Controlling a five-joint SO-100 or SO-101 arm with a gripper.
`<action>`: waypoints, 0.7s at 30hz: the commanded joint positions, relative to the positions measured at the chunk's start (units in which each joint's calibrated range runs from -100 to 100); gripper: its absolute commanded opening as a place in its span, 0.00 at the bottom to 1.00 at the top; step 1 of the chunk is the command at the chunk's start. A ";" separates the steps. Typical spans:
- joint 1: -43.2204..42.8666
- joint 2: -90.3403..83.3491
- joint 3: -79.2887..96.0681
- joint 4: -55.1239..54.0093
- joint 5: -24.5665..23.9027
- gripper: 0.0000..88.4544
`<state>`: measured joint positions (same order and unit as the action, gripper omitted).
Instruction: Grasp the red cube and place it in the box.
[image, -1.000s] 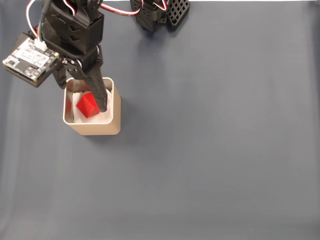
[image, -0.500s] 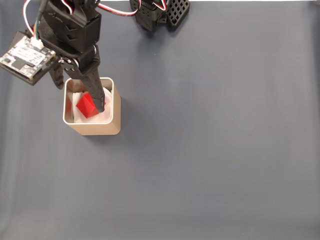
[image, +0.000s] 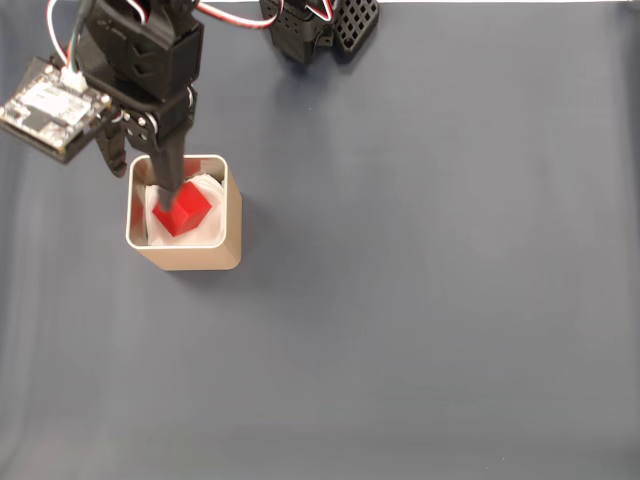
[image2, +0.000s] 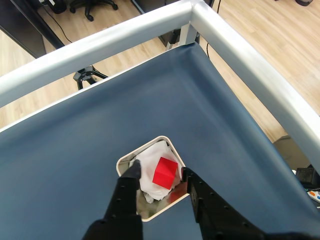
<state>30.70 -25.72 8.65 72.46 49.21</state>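
One red cube (image: 183, 211), one box (image: 186, 253). Cube sits inside the box on crumpled white padding (image2: 154, 159), tilted. Pincer (image2: 159, 172) is spread open right over the box, fingers either side of the cube, not gripping it. One black finger (image: 166, 178) overlaps the cube's upper left in the fixed view. Dark blue tabletop (image: 420, 300); metal rail (image2: 240, 50) along its edge, black mount (image: 320, 25) at the far end.

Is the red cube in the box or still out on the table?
In. The wrist view shows the cube lying on white padding inside the box, between open gripper fingers.
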 joint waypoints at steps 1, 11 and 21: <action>0.78 -2.79 -0.17 -0.94 0.00 0.07; 1.21 -5.21 1.92 -0.94 -0.39 0.00; -1.84 -14.82 11.86 -4.80 -0.29 0.00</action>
<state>30.33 -35.89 19.40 69.29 48.72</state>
